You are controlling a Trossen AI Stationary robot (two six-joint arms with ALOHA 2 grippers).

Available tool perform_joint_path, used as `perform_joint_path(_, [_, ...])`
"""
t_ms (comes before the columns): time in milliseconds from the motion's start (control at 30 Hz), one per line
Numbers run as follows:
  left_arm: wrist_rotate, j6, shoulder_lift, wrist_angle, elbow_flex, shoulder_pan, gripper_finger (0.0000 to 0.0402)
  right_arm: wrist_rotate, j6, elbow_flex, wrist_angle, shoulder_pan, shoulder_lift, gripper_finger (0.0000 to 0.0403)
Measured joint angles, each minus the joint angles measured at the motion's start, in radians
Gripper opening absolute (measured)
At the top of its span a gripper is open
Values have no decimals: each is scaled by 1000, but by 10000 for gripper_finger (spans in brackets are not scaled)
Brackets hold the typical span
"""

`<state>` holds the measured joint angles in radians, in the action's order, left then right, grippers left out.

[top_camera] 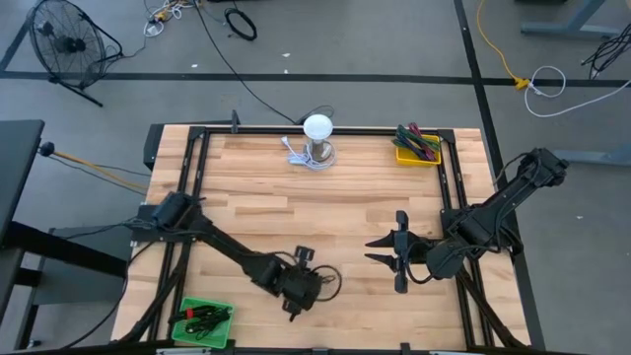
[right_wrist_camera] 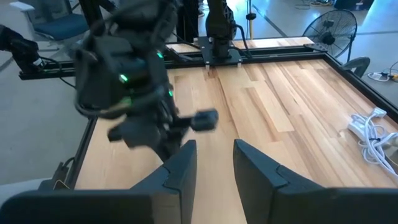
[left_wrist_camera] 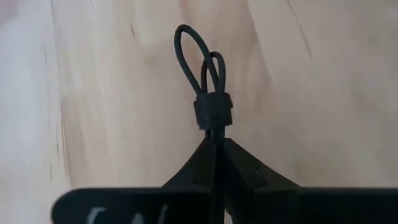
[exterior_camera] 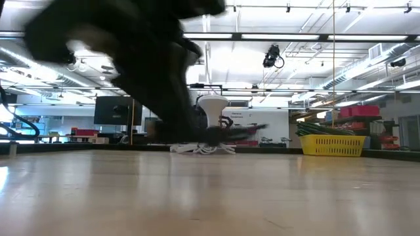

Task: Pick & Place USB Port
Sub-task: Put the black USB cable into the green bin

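A black USB cable, coiled and tied with a wrap, sits in my left gripper point(left_wrist_camera: 216, 152), which is shut on it near the table's near middle point(top_camera: 308, 284). Its loops point(left_wrist_camera: 194, 53) stick out past the wrap point(left_wrist_camera: 212, 111). In the right wrist view a block of the left gripper point(right_wrist_camera: 163, 127) juts out above the wood. My right gripper point(top_camera: 378, 251) is open a short way to the right of it, fingers pointing toward the left arm, touching nothing point(right_wrist_camera: 214, 163). In the low view a blurred dark arm point(exterior_camera: 138, 72) shows. My left gripper pinches the cable bundle between its two fingers point(left_wrist_camera: 239, 163), just behind the wrap point(left_wrist_camera: 212, 121). The fingers lie along the bundle, and the loops reach forward past the fingertips. The cable looks lifted clear of the table.
A green bin point(top_camera: 204, 336) with dark cables sits at the near left corner. A yellow bin point(top_camera: 404, 156) stands at the far right. A white lamp-like object and white cord point(top_camera: 315, 148) sit at the far middle. Bare wood lies between the arms.
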<state>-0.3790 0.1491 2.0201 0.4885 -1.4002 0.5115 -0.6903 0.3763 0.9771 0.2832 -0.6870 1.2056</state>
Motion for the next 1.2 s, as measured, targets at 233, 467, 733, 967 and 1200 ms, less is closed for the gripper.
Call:
perform_joint_path(233, [8,155,-86,155,-1,86,2,0,0,0,5,0,0,104])
perform_joint_path(467, [-82,281,-134,242,-2,157,1,-7,-2,0,2,0,0,104])
perform_joint_path(733, [-47,318,-116,237,-1,109,32,-8,-1,0,-5,0,0,104])
perform_joint_path(967, [18,320,-99,182,-1,27,88,-7,0,0,-4,0,0,104])
perform_joint_path(1200, [61,355,-81,156,-2,-20,143,-5,0,0,1,0,0,104])
